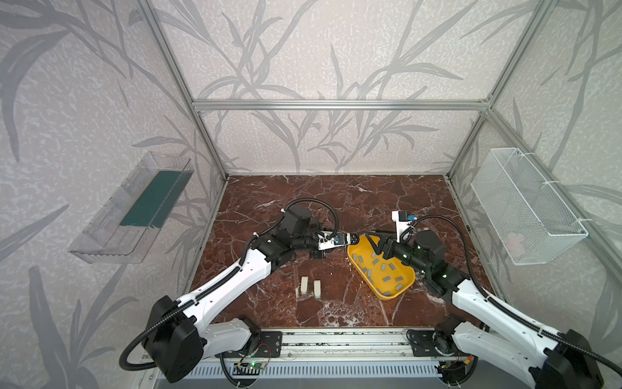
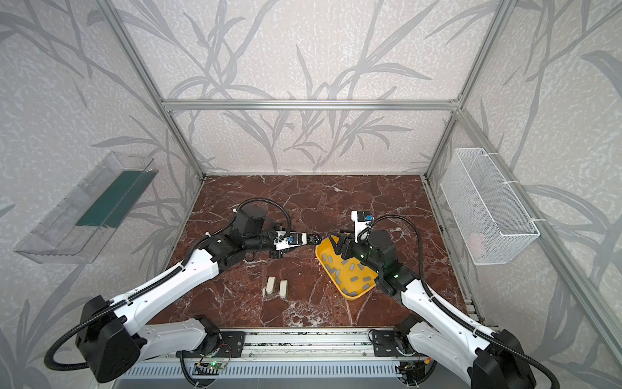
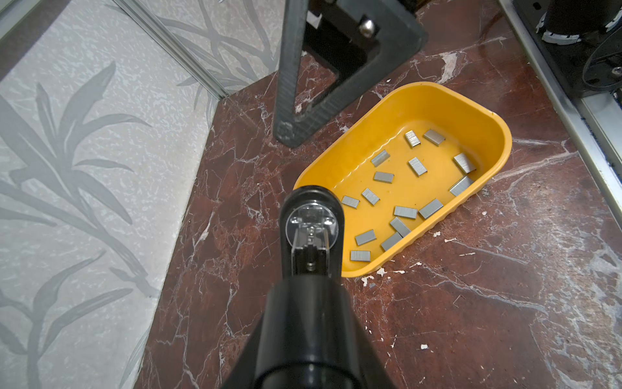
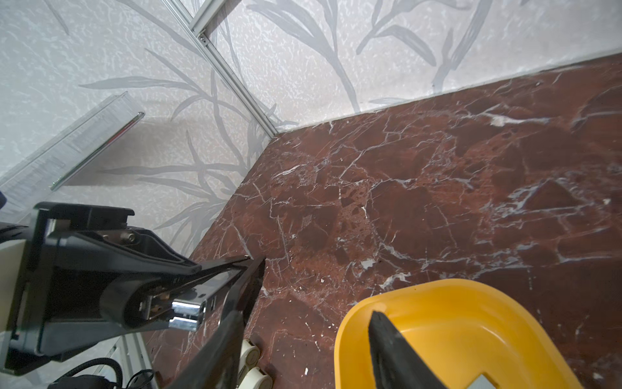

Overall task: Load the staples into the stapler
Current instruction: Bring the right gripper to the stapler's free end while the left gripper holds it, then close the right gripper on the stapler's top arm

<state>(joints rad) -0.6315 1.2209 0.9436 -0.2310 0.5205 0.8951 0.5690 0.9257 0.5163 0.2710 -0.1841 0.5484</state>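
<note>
Loading looks barely begun: left fingers clamp the stapler, apparently hinged open, aloft just beside the yellow tray, right fingers gape empty above it, and staples lie loose inside, none visibly in the stapler.

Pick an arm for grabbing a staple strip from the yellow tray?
Right. The right gripper hangs over the yellow tray, jaws open, with staple strips below it. The left gripper is shut on the stapler beside the tray, so it isn't free.
</note>
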